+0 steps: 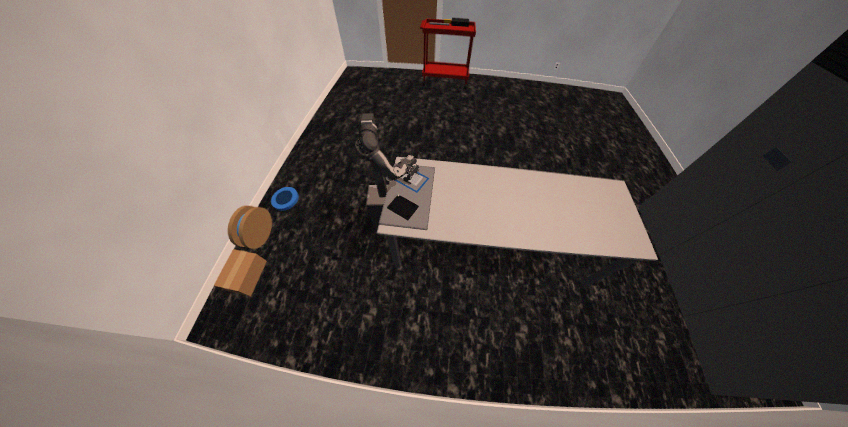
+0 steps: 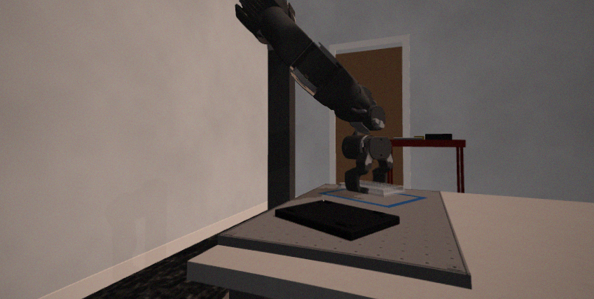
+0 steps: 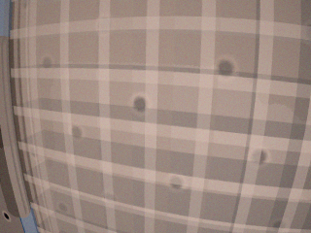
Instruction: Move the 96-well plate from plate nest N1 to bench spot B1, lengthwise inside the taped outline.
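The clear 96-well plate point(image 2: 372, 188) is low over the blue taped outline point(image 2: 373, 198) at the far end of the grey deck, at or just above the deck; I cannot tell if it touches. My gripper point(image 2: 366, 185) is shut on the plate across its width, pointing straight down. In the wrist view the plate's grid of wells point(image 3: 162, 116) fills the picture, with blue tape along its left edge. In the overhead view the gripper point(image 1: 409, 171) and plate are over the outline point(image 1: 416, 179). The black plate nest point(image 2: 336, 218) lies empty at the near part of the deck.
The arm's dark mast point(image 2: 279, 129) stands at the deck's left rear. The long beige table point(image 1: 529, 208) runs to the right of the deck. A red cart point(image 1: 447, 48) stands by the door far behind.
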Motion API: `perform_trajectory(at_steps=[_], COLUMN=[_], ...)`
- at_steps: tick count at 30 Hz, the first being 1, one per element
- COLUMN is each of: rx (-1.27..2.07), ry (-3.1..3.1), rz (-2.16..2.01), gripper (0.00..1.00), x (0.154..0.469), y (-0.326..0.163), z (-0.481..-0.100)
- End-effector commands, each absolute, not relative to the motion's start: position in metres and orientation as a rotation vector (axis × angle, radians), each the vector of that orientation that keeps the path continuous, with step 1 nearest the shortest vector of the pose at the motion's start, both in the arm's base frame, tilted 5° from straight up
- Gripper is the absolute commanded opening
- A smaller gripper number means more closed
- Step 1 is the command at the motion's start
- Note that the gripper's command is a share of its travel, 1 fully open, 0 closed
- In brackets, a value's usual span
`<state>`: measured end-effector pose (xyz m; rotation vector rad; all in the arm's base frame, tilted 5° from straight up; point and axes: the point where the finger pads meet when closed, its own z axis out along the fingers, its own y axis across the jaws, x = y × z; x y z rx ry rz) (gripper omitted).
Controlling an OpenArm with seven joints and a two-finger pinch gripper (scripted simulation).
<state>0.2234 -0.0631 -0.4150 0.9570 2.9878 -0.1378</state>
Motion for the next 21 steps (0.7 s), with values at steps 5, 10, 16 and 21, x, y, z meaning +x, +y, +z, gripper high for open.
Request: perform_trajectory(at_steps=[5,10,16,21], rx=[0.954,0.959,0.959,0.958], ry=[2.986,2.982,2.982,2.983], rz=[-0.128,-0.134,-0.134,-0.134], gripper=[0.00,0.00,0.00,0.00], x=[0.2250,0.2257,0.2257,0.2252], y=[-0.0620,-0.0628,-0.0628,-0.0628], z=[-0.4130,-0.4108,-0.4108,-0.4110])
